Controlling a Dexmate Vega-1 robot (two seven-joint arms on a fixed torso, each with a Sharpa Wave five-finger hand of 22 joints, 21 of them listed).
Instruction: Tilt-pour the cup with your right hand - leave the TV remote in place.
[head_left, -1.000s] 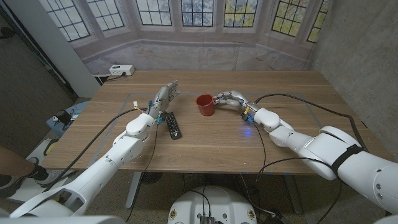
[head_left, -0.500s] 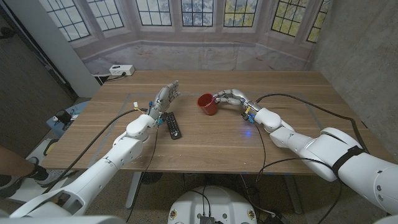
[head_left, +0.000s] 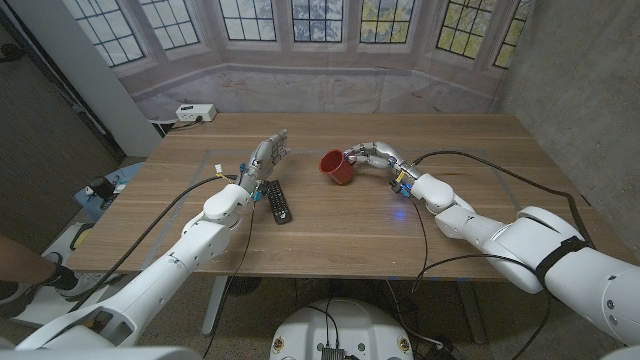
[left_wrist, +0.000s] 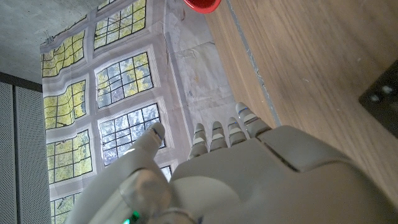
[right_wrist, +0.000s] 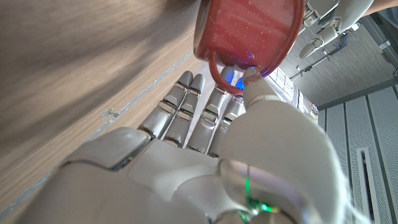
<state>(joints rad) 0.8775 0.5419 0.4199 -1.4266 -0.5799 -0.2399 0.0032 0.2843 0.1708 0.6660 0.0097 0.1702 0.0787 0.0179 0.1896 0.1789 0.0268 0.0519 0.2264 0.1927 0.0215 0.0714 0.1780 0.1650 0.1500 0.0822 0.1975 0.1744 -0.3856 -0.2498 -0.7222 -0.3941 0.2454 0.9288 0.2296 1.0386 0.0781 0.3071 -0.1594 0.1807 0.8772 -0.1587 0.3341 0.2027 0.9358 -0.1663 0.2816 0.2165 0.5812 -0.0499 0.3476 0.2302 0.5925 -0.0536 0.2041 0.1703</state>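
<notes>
Over the wooden table (head_left: 450, 235) the right hand (head_left: 372, 156) held the red cup (head_left: 336, 167) by its handle, already tipping — next, a fuller tilt, clear of the TV remote (head_left: 277, 200).

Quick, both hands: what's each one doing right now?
Left hand: open, holding nothing, beside the TV remote.
Right hand: holding the red cup by its handle, tilted.

Cup (head_left: 338, 167) tipped, off the table (head_left: 330, 225), in the right hand (head_left: 375, 156). TV remote (head_left: 278, 200) just beside the left hand (head_left: 262, 160).
</notes>
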